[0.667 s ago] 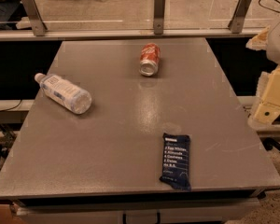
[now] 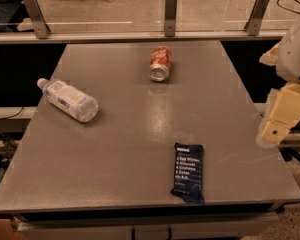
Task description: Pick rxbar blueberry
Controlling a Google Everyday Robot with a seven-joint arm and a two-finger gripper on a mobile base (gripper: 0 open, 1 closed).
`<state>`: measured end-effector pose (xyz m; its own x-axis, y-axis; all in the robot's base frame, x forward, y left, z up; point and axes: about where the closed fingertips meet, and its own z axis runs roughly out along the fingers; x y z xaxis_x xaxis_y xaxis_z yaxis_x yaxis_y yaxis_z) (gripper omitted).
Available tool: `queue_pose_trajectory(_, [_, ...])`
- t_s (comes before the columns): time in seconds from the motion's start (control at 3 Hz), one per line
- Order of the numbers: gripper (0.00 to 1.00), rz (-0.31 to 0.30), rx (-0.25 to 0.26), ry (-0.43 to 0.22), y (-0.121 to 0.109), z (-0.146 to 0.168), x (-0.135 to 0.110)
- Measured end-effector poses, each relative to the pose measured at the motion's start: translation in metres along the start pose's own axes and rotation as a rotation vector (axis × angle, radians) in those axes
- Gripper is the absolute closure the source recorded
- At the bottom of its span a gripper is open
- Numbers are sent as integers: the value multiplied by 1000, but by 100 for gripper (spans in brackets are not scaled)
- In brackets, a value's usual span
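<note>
While the rxbar blueberry (image 2: 188, 173) lies on the table (image 2: 140, 139), the gripper (image 2: 282, 118) hangs off its right edge, opening indiscernible.

Quick count: three loose items on the grey surface (image 2: 140, 134), one of each kind. One rxbar blueberry (image 2: 189, 173), the dark navy wrapper near the front edge. One red soda can (image 2: 160, 63), lying on its side toward the back. One clear plastic bottle (image 2: 69, 100), also on its side, over on the left. Behind the surface I count three metal posts (image 2: 170, 13) along the far rail. And one end effector (image 2: 276, 126), cream-coloured, hanging past the surface's right edge, apart from all three items.
</note>
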<state>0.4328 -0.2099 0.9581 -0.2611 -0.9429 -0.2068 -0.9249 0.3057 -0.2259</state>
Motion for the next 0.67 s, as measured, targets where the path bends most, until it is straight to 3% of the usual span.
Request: queue_pose_trajectory(0.67, [0, 158, -42, 18, 42, 47, -18])
